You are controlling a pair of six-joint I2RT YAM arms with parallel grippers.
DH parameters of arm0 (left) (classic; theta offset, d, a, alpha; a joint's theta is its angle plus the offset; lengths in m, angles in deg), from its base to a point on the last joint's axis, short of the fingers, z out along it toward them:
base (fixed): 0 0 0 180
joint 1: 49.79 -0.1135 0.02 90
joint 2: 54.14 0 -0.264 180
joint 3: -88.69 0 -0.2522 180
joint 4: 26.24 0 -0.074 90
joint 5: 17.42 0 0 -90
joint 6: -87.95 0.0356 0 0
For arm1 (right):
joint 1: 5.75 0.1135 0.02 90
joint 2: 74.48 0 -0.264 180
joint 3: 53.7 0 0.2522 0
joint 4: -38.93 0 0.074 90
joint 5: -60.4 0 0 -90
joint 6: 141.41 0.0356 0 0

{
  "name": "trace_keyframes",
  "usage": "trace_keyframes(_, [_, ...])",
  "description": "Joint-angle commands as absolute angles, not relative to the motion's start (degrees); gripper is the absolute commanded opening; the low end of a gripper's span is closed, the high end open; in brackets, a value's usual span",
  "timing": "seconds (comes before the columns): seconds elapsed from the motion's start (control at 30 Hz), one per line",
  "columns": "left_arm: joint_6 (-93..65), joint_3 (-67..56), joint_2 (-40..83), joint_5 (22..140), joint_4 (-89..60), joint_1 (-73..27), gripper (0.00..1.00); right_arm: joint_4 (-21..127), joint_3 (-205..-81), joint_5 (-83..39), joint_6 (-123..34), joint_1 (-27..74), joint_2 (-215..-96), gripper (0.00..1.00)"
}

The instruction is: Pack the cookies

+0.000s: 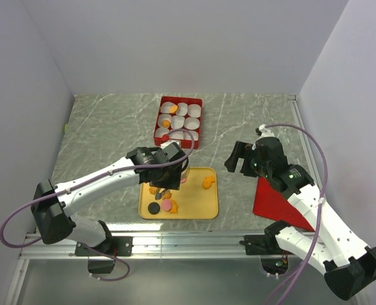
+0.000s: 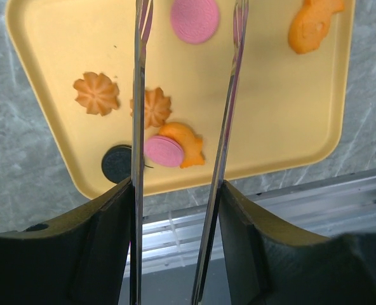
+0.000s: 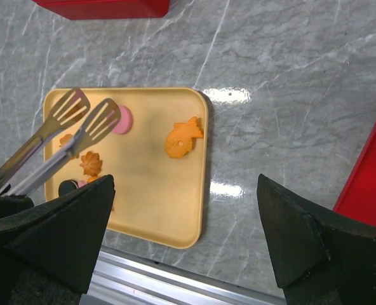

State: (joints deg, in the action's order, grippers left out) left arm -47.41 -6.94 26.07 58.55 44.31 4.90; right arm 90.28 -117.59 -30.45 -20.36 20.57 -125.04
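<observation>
Several cookies lie on the yellow tray [image 2: 270, 114]: two tan flower shapes [image 2: 96, 93], a pink round [image 2: 164, 151] against an orange fish shape [image 2: 187, 143], a black round [image 2: 115, 163], another pink round [image 2: 194, 19] and a lone orange fish [image 3: 183, 140]. My left gripper [image 2: 175, 197] holds metal tongs [image 2: 229, 127]. The tongs' arms stand apart above the tray with nothing between the tips, which hover by the far pink round [image 3: 123, 119]. My right gripper [image 3: 185, 216] is open and empty, over the bare table right of the tray.
Behind the tray stands a red box [image 1: 157, 121] of white paper cups [image 1: 192, 122]; two cups hold orange pieces [image 1: 173, 109]. A red lid [image 1: 277, 203] lies under the right arm. An aluminium rail [image 1: 194, 240] runs along the near edge.
</observation>
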Motion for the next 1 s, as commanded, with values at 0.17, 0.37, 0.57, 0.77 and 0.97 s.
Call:
trace_keyframes(0.17, [-49.9,-5.3,30.5,55.9,45.3,9.0,0.58,91.0,-117.7,-32.3,-20.1,20.5,-123.8,1.00])
trace_keyframes(0.37, [-50.3,-5.4,32.0,54.9,45.6,9.3,0.58,91.3,-117.4,-33.0,-19.9,20.5,-122.9,1.00])
trace_keyframes(0.57, [-50.0,-5.7,32.6,55.4,45.0,9.4,0.47,91.2,-117.3,-33.4,-19.9,20.5,-123.2,1.00])
trace_keyframes(0.77, [-50.2,-5.4,32.2,55.2,46.1,9.4,0.41,90.8,-116.8,-33.6,-19.8,20.5,-123.3,1.00])
trace_keyframes(0.97, [-49.0,2.8,32.3,51.0,51.3,9.3,0.42,90.7,-116.6,-33.7,-19.8,20.5,-123.6,1.00])
